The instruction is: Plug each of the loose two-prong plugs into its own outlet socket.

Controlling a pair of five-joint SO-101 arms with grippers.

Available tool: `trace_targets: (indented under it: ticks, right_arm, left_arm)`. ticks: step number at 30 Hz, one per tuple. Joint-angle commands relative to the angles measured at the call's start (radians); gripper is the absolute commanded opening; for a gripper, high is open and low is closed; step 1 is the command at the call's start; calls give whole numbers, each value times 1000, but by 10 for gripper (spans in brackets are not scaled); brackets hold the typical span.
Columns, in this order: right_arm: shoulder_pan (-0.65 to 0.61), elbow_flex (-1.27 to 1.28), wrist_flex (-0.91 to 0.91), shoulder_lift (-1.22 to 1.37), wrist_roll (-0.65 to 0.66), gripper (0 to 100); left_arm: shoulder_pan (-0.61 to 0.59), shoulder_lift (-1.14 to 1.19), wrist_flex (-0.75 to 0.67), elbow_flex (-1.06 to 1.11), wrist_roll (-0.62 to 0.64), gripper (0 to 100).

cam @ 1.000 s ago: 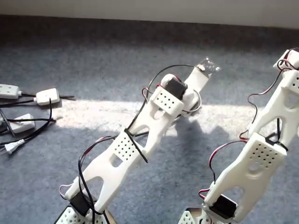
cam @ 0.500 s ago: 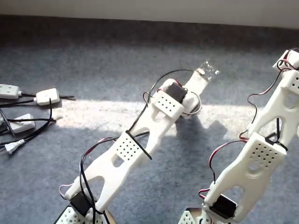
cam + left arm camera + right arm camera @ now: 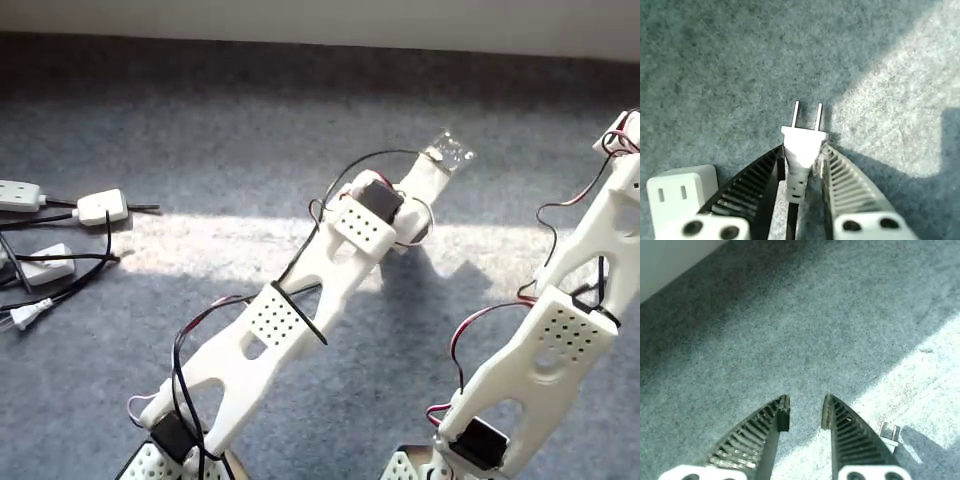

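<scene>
From the high view, the left arm (image 3: pixel 300 300) slants across the grey carpet (image 3: pixel 250 120) into the sunlit band, and the right arm (image 3: pixel 560 340) rises at the far side. Well apart from both, at the carpet's edge, lie white outlet blocks (image 3: pixel 100 207) with black cords and one loose plug (image 3: pixel 25 317) flat on the pile. In the left wrist view, the left gripper (image 3: pixel 802 149) has its ribbed fingers (image 3: pixel 845 175) pinched on a white two-prong plug (image 3: pixel 802 140). They hold it by the narrow neck behind its flat face, and both bright prongs are straight, parallel and pointing away over the carpet. A white socket block (image 3: pixel 682 192) sits just beside one finger, its two slots facing the camera. The step in hand looks like gripping this plug to pick it up. I judge it best to turn the prongs into line with the slot pair first, keep the pinch firm so the plug cannot swivel, then push straight along the prongs, since the light block may slide. In the right wrist view, the right gripper (image 3: pixel 806 405) hovers over the carpet with its fingers (image 3: pixel 760 435) spread and nothing between them. Another small white plug (image 3: pixel 889 432) lies just beside one finger.
</scene>
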Motion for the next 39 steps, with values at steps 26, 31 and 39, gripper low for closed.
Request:
trace_targets:
  ticks: [26,31,39]
  right_arm:
    - [19,-50,10,-30,2,119]
    - [12,-62,22,-61,2,73]
    - [-36,-113,62,-165,-120,73]
  left_arm:
    - [142,-611,218,-30,-3,5]
    - [214,-785,219,-30,-2,5]
    - [216,-981,245,-25,0,5]
